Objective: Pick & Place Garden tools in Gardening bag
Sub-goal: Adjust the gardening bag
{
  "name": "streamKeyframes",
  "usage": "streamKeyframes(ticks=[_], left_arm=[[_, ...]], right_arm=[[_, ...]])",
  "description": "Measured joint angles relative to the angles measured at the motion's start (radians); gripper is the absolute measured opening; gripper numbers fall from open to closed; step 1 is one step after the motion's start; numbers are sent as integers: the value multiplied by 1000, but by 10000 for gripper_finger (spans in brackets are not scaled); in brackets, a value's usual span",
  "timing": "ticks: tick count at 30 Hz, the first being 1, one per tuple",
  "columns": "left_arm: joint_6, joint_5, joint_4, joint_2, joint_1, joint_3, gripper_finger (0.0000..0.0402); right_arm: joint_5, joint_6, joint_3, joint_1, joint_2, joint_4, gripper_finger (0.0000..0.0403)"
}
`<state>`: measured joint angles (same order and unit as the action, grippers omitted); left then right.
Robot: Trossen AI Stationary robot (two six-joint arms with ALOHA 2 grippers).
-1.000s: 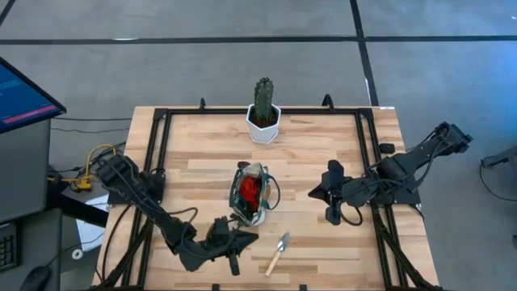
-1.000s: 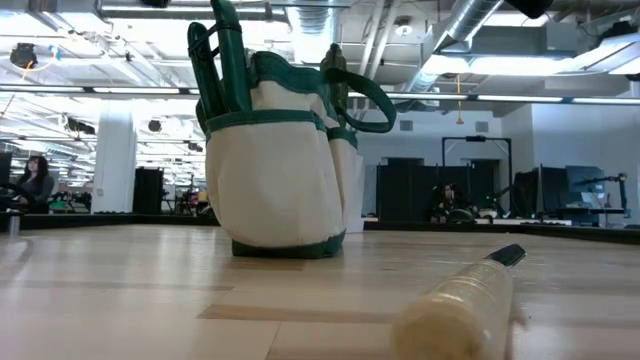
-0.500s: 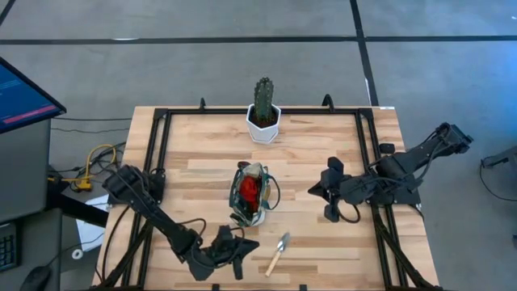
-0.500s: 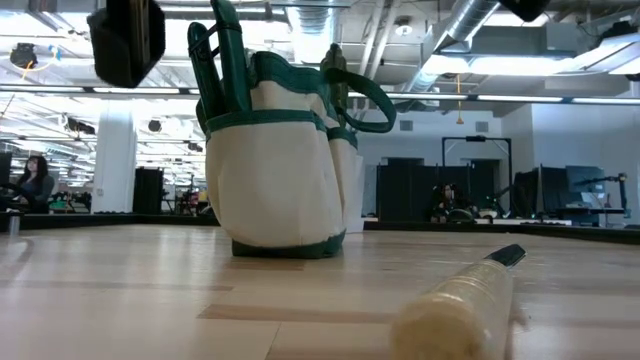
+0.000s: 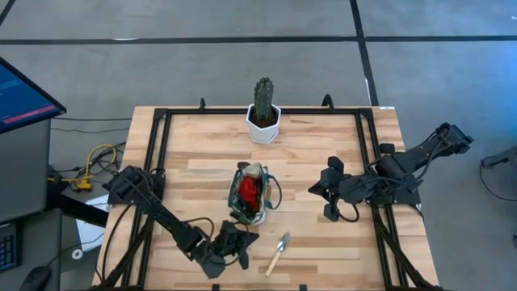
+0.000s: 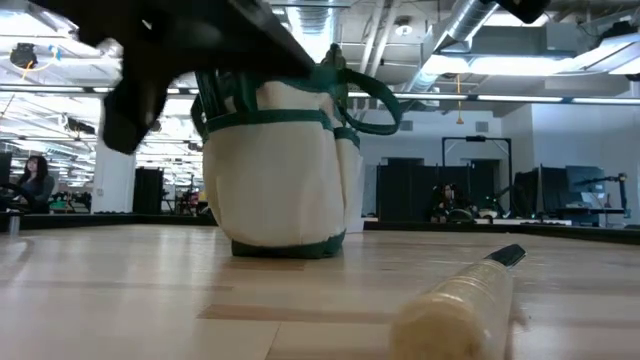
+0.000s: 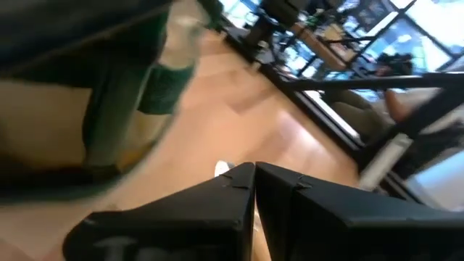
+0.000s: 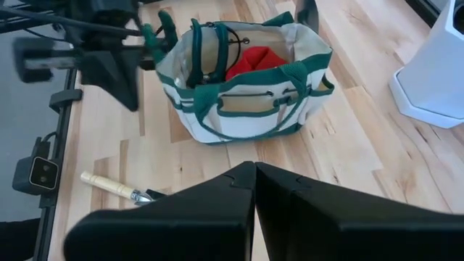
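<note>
- One trowel [image 5: 279, 252] lies flat on the desk [image 5: 323, 145], loose and outside the gardening bag [image 5: 250, 194], just off the bag's near end on the side away from the cactus [image 5: 263, 99].
- It looks like a small tool with a pale wooden handle and a grey metal blade, the blade pointing toward the bag and the handle away from it; in the low view the handle [image 6: 455, 300] fills the foreground.
- Judged from its build, it should be light and stiff; the rounded handle may roll or slip under a pinch, so mid-handle, squeezed across its width, seems the best hold.
- The bag is cream fabric with dark green trim and loop handles, standing upright near the middle of the desk; something red and some green-handled pieces already sit inside it.
- Being soft cloth, the bag will likely sag or shift if nudged.
- The left hand [image 5: 240, 247] is closed and empty, low beside the bag's near end, close to the trowel but not touching it.
- The right hand [image 5: 329, 212] is also closed on nothing, waiting well off to the bag's other side.
</note>
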<state>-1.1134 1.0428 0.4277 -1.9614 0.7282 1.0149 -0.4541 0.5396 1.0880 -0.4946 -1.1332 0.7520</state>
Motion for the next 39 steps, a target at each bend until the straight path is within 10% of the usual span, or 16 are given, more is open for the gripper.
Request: streamKeyframes(ticks=[13,39], left_arm=[[-24,-171,-173,0,-101,0,1],[-319,-178,-605,7,-157,-2,1]], right_arm=[[0,3,0,0,0,-1,0],[-21,23,0,7,0,-4,0]])
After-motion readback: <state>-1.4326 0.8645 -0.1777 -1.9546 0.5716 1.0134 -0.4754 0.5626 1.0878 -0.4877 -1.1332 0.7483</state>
